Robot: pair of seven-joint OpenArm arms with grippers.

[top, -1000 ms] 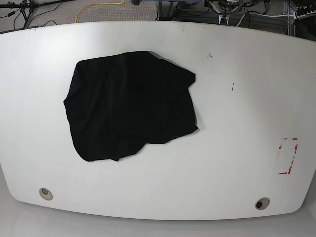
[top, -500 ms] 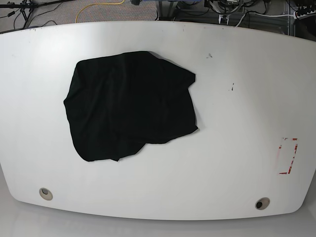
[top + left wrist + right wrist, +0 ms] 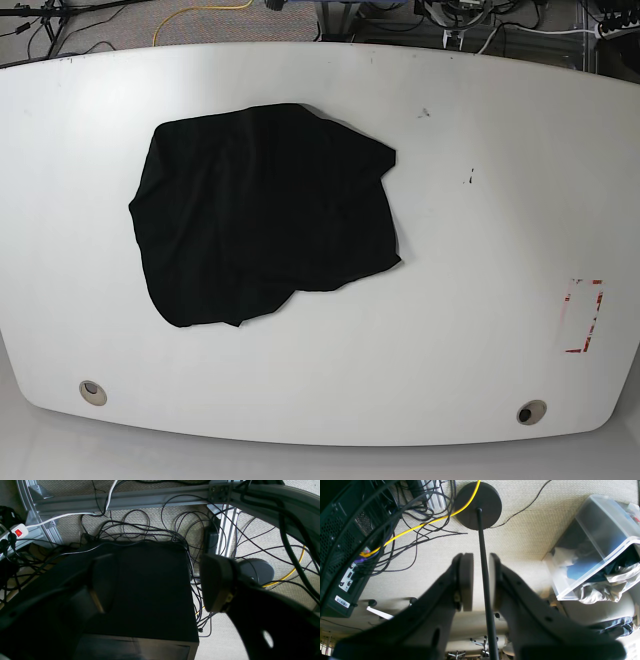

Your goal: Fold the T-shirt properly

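Table: white top with a curved far edge and rounded near corners; bare surface across the right half and along the near edge.
T-shirt: black, lying in a rumpled, roughly square heap on the left half, nearer the far edge than the near one; its outline is uneven, with a lobe toward the near-left.
Red tape mark: near the right edge, well apart from the T-shirt.
Left gripper: jaws spread wide, nothing between them; hangs over a dark box and floor cables, off the table.
Right gripper: jaws close together with a narrow gap; a thin black pole seems to pass behind, not gripped.
Arms: the left gripper's fingertips just show at the far edge in the base view; both away from the T-shirt.
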